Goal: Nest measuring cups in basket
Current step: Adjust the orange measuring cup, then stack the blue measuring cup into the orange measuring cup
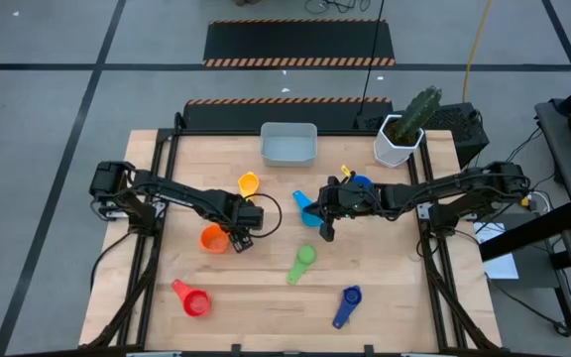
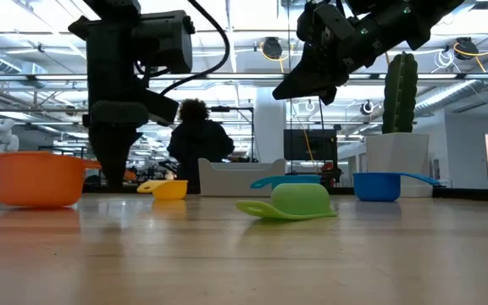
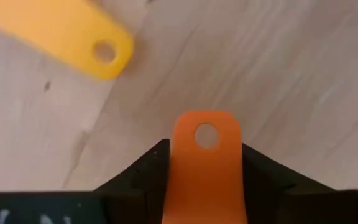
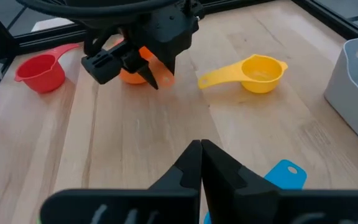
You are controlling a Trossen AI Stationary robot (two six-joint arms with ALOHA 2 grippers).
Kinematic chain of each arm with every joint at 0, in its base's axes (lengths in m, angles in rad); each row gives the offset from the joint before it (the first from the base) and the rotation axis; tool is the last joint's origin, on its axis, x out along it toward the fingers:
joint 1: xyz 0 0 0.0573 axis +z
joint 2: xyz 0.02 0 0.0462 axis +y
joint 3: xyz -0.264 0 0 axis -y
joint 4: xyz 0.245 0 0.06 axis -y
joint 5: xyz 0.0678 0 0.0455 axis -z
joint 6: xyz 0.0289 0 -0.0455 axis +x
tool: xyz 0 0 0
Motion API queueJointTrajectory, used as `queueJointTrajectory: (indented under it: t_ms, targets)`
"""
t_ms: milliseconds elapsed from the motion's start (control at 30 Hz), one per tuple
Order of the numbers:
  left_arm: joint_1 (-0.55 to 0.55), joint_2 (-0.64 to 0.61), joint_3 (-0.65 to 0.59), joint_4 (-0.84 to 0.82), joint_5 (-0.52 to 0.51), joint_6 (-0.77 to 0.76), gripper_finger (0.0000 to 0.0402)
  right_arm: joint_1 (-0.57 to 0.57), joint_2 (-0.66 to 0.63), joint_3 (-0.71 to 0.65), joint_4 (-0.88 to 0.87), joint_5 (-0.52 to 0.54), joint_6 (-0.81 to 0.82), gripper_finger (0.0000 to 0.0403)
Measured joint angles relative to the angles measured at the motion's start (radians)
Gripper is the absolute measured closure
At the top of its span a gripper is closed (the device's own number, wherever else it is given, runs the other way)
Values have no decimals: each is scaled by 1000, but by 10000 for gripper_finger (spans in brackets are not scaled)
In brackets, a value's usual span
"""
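Left gripper (image 1: 238,236), left of centre frame, part open around the orange cup (image 1: 213,239) handle; right gripper (image 4: 201,151) fingers together.

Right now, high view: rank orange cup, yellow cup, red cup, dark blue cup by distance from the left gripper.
From the left gripper:
1. orange cup, at its fingers
2. yellow cup, toward the basket side
3. red cup, near front-left corner
4. dark blue cup, front right

A light wooden table (image 1: 266,288) stands on grey floor (image 1: 38,109); beyond its far edge lies a hazard-striped black mat (image 1: 298,44).
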Motion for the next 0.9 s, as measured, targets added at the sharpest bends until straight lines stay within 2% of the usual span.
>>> queueJointTrajectory:
  t_ms: [133,367,467,700,900]
  targets:
    - [-22,0,8,55,-1,59,226,0,0,0,0,1,-3,403]
    - [-46,-1,8,199,-1,95,263,0,0,0,0,2,-17,403]
    - [-54,-1,8,246,-2,120,262,0,0,0,0,2,-25,403]
    - [-77,-1,8,289,-21,180,199,0,0,0,0,2,-26,403]
    - [-88,-11,8,352,-22,203,175,0,0,0,-20,3,-21,403]
